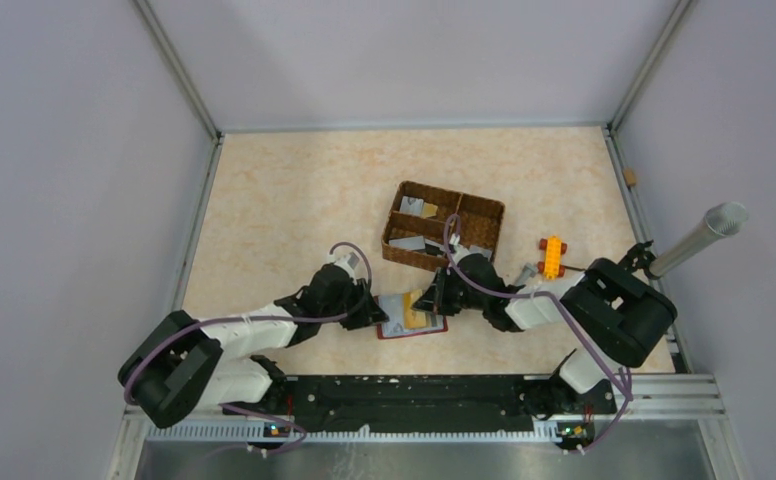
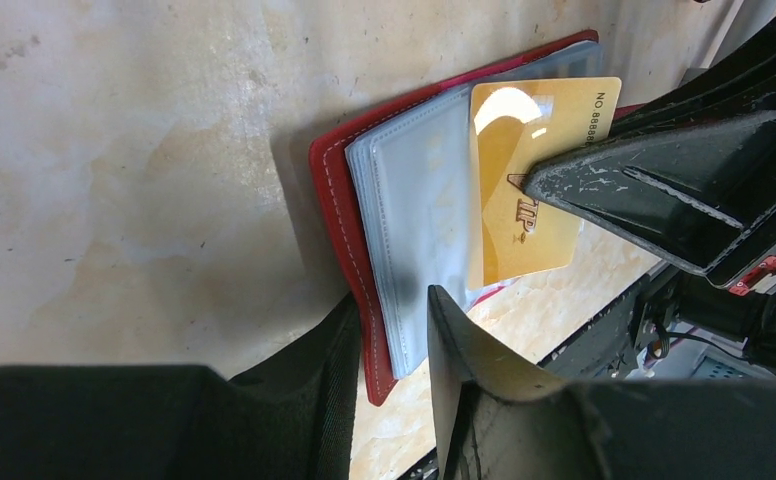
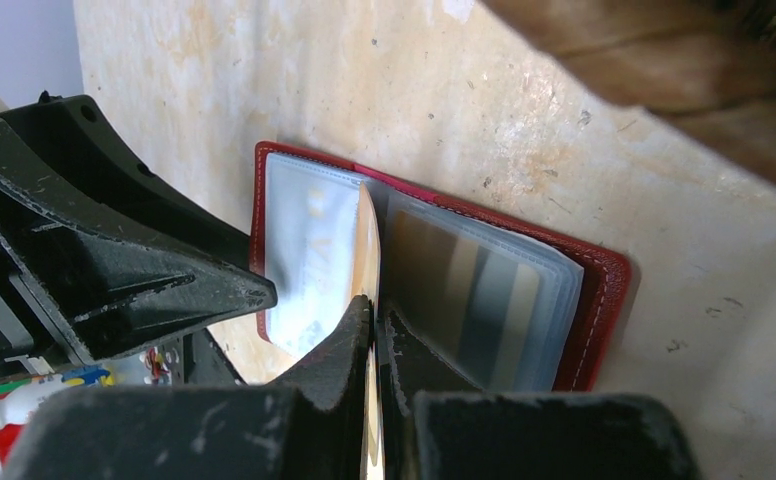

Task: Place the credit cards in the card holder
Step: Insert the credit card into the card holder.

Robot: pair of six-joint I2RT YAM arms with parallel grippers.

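On the left we see the left gripper [image 2: 392, 298] with a finger on each side of the holder's [image 2: 332, 190] edge, red cover and clear pockets between them; whether they pinch it or only bracket it we cannot tell. The holder lies open on the table [image 1: 264, 220], near the near edge and about midway across, between the two grippers. Its clear pockets [image 2: 414, 200] fan up from the cover, and the right-hand ones show dark and tan bands through the plastic. A gold card [image 2: 524, 210] overlaps the pockets, and from the right wrist it stands edge-on between two leaves. The right gripper [image 3: 376, 308] has its fingers pressed together on that card. Just beyond the holder, a little to the right, sits a brown divided basket [image 1: 484, 205]. Grey and tan cards [image 1: 405, 243] lie in its left compartments. Further right a yellow brick [image 1: 552, 255] lies on the table, and a grey tube [image 1: 699, 238] slants up at the right edge. The table is beige and mottled, with pale grey walls [image 1: 64, 150] on three sides.
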